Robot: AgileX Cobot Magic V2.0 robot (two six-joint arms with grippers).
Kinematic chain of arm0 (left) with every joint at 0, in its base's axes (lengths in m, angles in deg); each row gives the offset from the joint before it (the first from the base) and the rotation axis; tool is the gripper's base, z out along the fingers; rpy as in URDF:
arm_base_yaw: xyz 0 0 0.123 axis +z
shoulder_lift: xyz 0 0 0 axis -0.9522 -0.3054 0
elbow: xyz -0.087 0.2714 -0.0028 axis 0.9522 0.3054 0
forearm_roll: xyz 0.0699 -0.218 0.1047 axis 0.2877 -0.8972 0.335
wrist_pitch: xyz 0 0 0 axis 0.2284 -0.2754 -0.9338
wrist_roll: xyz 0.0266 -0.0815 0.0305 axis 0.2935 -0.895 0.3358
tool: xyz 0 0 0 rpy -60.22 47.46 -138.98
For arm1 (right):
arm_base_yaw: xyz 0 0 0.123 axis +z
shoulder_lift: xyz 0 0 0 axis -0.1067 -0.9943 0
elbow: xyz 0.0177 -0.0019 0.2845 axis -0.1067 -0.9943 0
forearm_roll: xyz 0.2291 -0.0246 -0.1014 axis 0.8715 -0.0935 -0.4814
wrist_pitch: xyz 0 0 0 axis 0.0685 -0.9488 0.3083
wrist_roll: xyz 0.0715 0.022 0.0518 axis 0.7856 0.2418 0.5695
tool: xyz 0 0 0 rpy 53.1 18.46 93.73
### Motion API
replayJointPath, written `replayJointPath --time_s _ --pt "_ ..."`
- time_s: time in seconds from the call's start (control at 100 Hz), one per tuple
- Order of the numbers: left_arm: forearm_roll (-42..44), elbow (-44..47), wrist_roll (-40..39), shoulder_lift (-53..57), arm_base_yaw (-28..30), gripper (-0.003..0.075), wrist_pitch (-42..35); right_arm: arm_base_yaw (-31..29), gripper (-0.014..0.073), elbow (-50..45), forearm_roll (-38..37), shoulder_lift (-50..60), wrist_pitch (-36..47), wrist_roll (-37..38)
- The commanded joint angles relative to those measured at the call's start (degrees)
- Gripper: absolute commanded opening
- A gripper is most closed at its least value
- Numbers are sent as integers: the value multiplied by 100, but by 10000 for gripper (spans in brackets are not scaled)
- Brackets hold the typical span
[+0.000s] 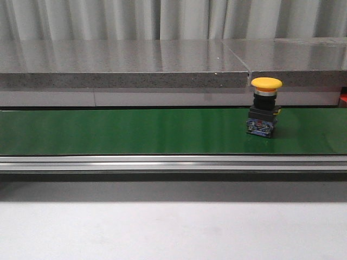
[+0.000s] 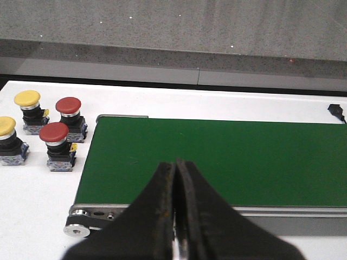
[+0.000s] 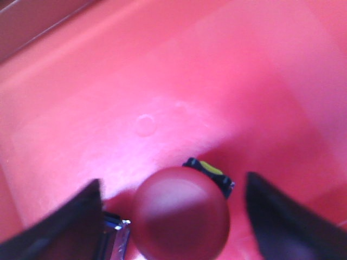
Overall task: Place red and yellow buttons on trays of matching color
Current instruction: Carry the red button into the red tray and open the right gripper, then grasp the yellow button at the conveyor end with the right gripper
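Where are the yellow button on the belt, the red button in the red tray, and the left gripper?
yellow button [image 1: 266, 83]: front view, on its yellow cap.
red button [image 3: 181, 211]: right wrist view, on its domed cap.
left gripper [image 2: 177, 176]: left wrist view, between the shut fingers' tips.

I see matt green belt [image 1: 135, 130] w/ brushed-metal rail [image 1: 162, 162] along its near edge. Yellow button [image 1: 265, 84] cap: smooth plastic. Red tray [image 3: 162, 81] looks glossy plastic. Bench [image 1: 162, 227] matt white; speckled stone ledge [image 1: 124, 65] behind, polished.
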Motion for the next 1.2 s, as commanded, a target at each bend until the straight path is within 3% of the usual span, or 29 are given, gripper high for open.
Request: replayJointPath --time_s 0.0,0.48,0.72,0.91,1.19 --pt "-27 -149 11 -34 -26 -19 -395 -45 662 161 86 344 82 -9" --pt "-27 -149 11 -34 -26 -19 -395 -29 644 127 86 1563 -557 -14" --pt "-27 -149 11 -34 -26 -19 -395 106 644 -721 86 2858 -587 -104" --pt "-27 -149 11 -34 -26 -19 -395 538 644 -1623 86 3999 -578 -111" --pt "-27 -149 11 -34 -26 -19 -395 1662 644 -2440 86 5073 -1079 -277"
